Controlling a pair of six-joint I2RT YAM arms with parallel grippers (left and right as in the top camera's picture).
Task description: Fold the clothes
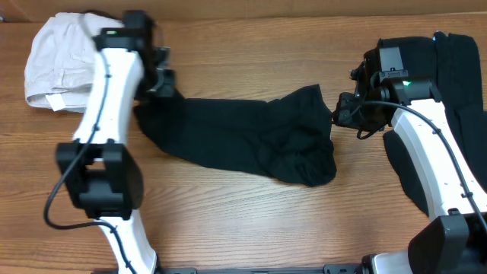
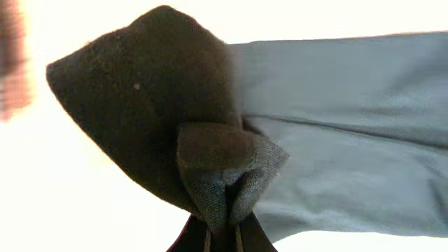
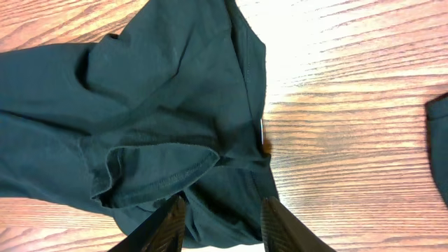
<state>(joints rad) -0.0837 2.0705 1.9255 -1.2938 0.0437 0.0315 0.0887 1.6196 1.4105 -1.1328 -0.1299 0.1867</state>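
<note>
no fold is judged made yet; one black garment (image 1: 243,137) lies stretched and rumpled across the middle of the table (image 1: 251,228); its left end is clamped in the left gripper (image 2: 224,234), jaws together on bunched cloth; the right gripper (image 3: 220,227) is poised over the right end, jaws apart; counted: two black pieces, the second a black heap (image 1: 460,76) at the right edge, and one pale garment (image 1: 53,65) far left; all folding is left.

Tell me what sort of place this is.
Probably a robotics test bench, not a home: left arm and right arm at a wood-grain table, a black garment lying between them, a white garment heaped aside.
</note>
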